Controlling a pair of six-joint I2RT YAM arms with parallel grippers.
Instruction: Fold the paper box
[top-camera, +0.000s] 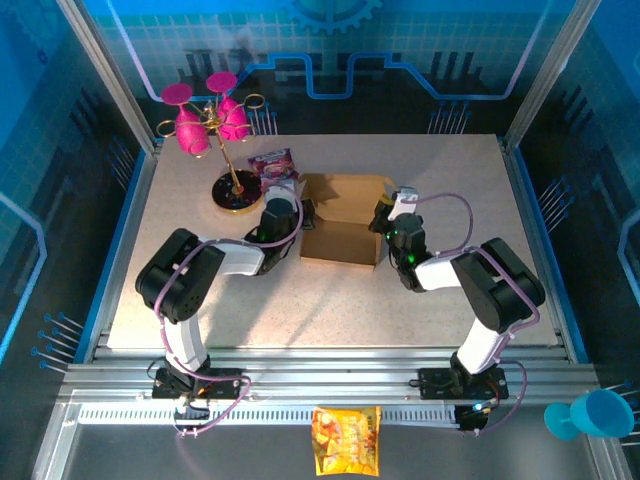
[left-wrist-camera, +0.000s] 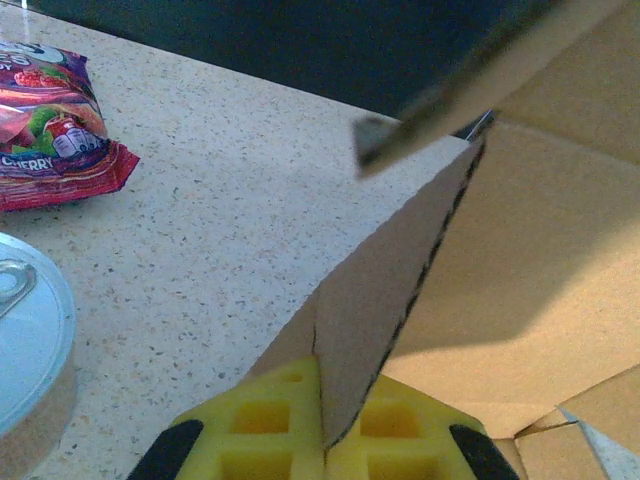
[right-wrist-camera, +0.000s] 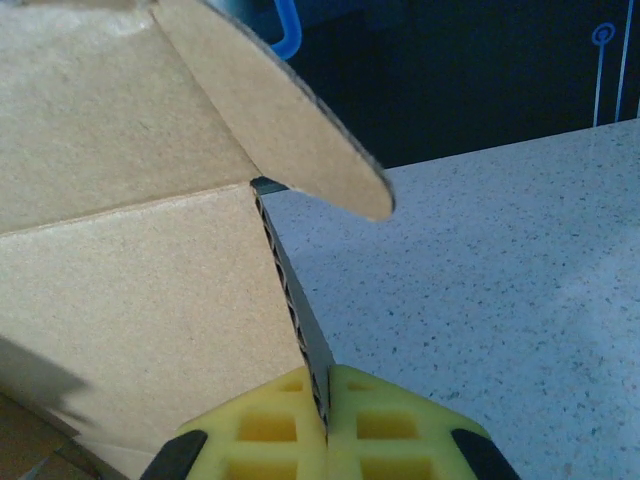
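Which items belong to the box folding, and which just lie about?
In the job: paper box, left end effector, right end effector, both gripping it.
Lying about: cherry snack packet, tin can, pink goblet stand, yellow snack bag, blue goblet.

The top external camera hangs above and behind the arm bases, looking down and forward over the whole counter (top-camera: 350, 310) from well off — the far wall closes its upper edge. The left wrist camera sits right behind the left gripper (left-wrist-camera: 322, 435), facing along it at a wall of the paper box (left-wrist-camera: 390, 290), very near. The right wrist camera looks likewise past the right gripper (right-wrist-camera: 327, 425). All three share the box and the speckled counter beside it.
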